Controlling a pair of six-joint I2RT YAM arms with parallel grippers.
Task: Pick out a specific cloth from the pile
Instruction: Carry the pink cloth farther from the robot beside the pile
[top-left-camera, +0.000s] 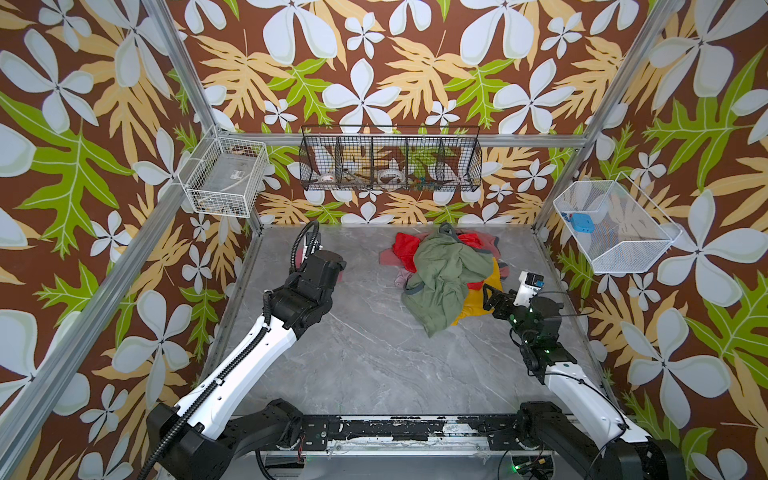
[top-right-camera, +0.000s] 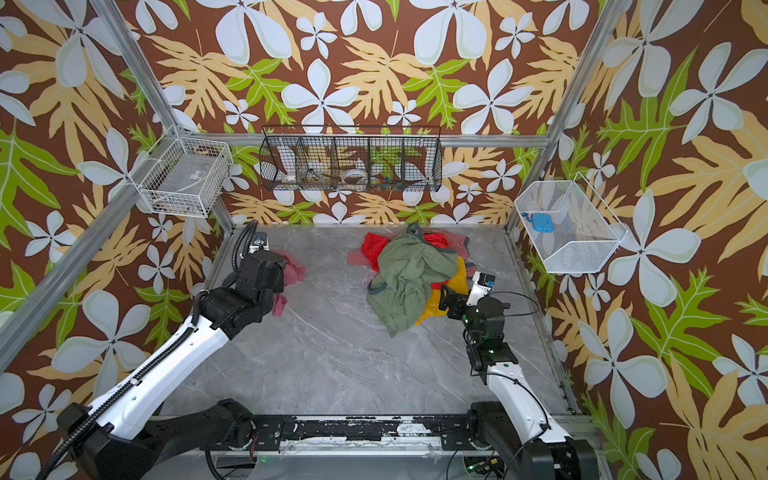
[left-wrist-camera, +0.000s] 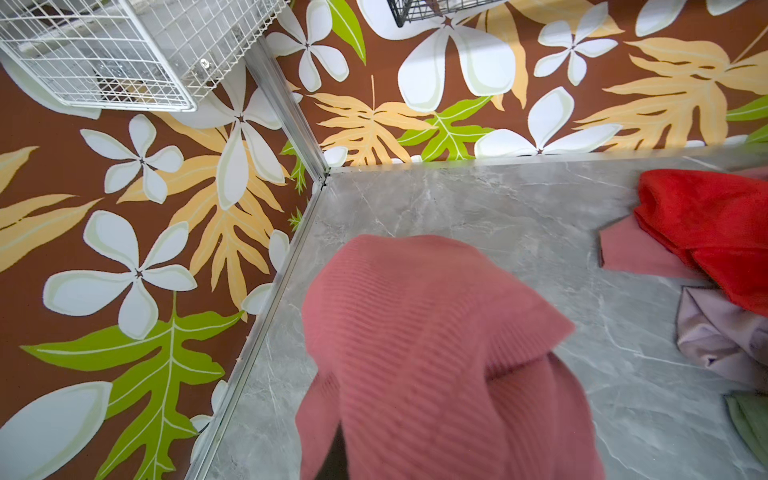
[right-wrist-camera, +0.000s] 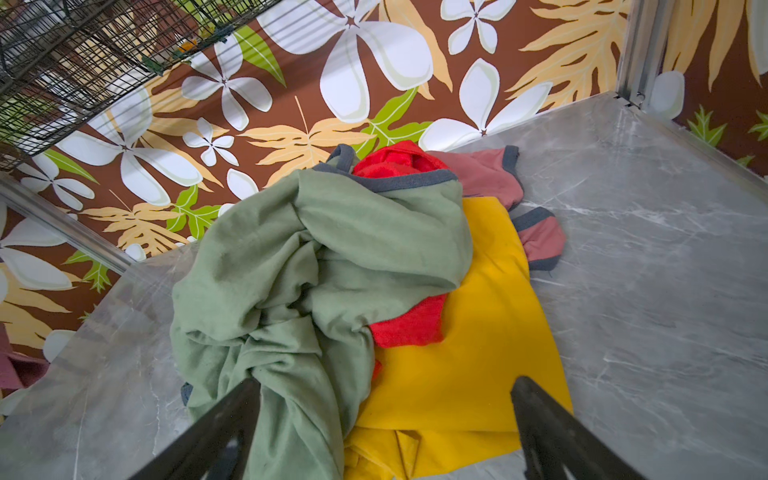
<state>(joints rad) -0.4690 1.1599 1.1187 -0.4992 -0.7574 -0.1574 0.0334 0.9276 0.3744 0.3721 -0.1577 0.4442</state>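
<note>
Left hand (top-right-camera: 272, 286): clamped tight on the cloth (left-wrist-camera: 415, 332), its tips buried under the fabric. Cloth dusty rose, fine ribbed knit, drooping in soft folds. It sits left of centre in both top views, well apart from the pile (top-left-camera: 444, 274) at upper centre of the table (top-left-camera: 353, 365). Right hand (right-wrist-camera: 386, 419): jaws spread wide, empty, at the pile's near edge.

I'm working in a robot test cell, not a home or shop. An aluminium frame (top-left-camera: 282, 140) boxes in a grey marble-look tabletop (top-left-camera: 374, 353). Printed floral backdrop panels (top-left-camera: 374, 62) serve as walls, wire baskets (top-left-camera: 226, 174) hang off the frame, and two arms (top-left-camera: 257, 345) are mounted on a shared base rail (top-left-camera: 395, 428) at the front edge.
</note>
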